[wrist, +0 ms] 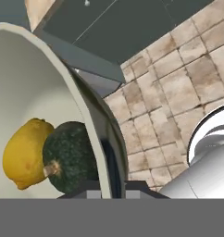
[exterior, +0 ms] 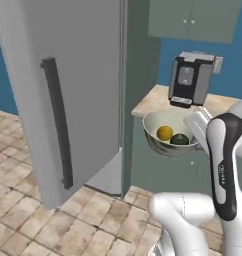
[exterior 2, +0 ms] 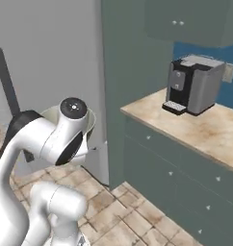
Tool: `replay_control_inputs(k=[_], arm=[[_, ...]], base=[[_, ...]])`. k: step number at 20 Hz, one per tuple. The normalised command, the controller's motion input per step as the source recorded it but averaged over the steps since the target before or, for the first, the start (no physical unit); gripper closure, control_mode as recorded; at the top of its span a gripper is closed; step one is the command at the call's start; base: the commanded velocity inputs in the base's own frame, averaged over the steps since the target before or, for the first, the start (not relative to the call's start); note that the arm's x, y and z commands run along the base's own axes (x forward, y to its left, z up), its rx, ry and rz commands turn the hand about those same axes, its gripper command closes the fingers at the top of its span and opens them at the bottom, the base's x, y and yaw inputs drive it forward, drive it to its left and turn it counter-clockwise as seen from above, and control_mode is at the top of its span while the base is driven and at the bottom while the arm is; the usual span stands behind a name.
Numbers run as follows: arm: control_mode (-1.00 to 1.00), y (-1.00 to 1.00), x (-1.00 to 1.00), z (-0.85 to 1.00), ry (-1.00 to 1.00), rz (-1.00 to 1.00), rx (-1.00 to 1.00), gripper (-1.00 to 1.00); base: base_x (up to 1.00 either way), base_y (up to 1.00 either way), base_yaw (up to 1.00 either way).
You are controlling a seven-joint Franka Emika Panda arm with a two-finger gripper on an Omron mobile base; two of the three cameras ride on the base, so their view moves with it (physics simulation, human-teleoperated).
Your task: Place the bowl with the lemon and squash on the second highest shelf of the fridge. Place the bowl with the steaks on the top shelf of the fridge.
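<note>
Closest in the hand view: bowl [wrist: 49, 83] rim, pale and curved, pinched between the jaws of the gripper [wrist: 107, 187], one dark tip on each side of the wall. Jaws closed on that rim. Inside, lying against the wall near the jaws, lemon [wrist: 23, 152] and dark green squash [wrist: 70, 157], touching side by side. Beyond the rim, tiled floor [wrist: 178, 69] and dark cabinet fronts.

From the left base view: same bowl [exterior: 165, 132] held up in the air, off any surface, just in front of the near corner of the surface [exterior: 153, 102] and beside the fridge door [exterior: 68, 75]. Lemon [exterior: 164, 132] to the left, squash [exterior: 179, 139] to the right, both low in the bowl. Door with a long dark handle [exterior: 58, 122] running down it, standing ajar. Coffee machine [exterior: 190, 79] at the back of the surface, behind and above the bowl. Green wall cupboards [exterior: 193, 20] overhead.

From the right base view: bowl [exterior 2: 48, 115] mostly hidden behind the white arm, only a slice of rim visible. Coffee machine [exterior 2: 193, 84] set back from the surface's [exterior 2: 205, 127] front edge, well apart from the bowl.
</note>
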Motion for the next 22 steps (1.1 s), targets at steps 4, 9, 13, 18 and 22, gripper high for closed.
replay_control_inputs(k=[4, 9, 13, 18, 22], arm=[[1.00, 0.00, 0.00, 0.00, 0.00, 0.00, 0.00, 1.00], [1.00, 0.00, 0.00, 0.00, 0.00, 0.00, 0.00, 1.00], [1.00, 0.00, 0.00, 0.00, 0.00, 0.00, 0.00, 1.00], [1.00, 0.00, 0.00, 0.00, 0.00, 0.00, 0.00, 1.00], [1.00, 0.00, 0.00, 0.00, 0.00, 0.00, 0.00, 1.00]], base=[[-0.44, 0.96, 0.67], [-0.08, 1.00, 0.50], [0.72, 1.00, 0.16], [1.00, 1.00, 0.00], [1.00, 0.94, 0.00]])
